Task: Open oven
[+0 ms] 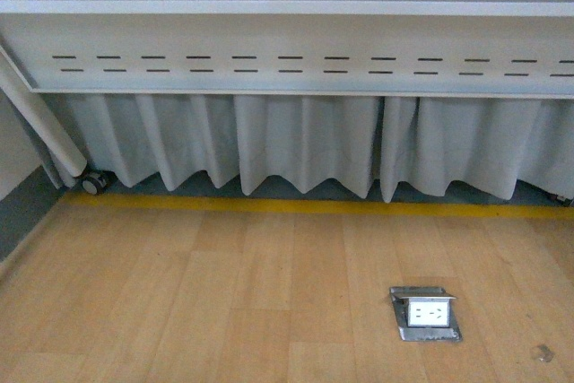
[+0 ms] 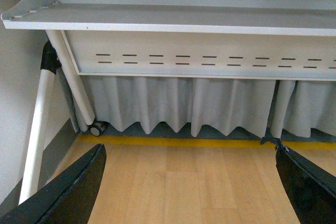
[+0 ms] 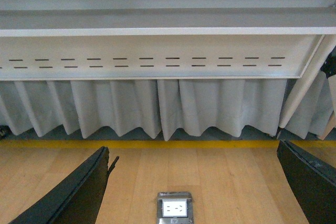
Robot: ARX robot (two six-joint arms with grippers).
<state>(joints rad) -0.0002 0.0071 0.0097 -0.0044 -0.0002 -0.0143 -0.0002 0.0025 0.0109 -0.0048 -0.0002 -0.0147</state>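
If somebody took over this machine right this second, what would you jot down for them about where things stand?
Left gripper: open, holding nothing, low over the wooden floor.
Right gripper: open, holding nothing, above the floor socket.
The oven: in none of the three views. They show only the front edge and underside of a white table, its slotted panel, grey curtains behind it and a yellow floor line.
Done: nothing that can be seen.
Left: find the oven, probably by raising the arms toward the tabletop, then open its door.
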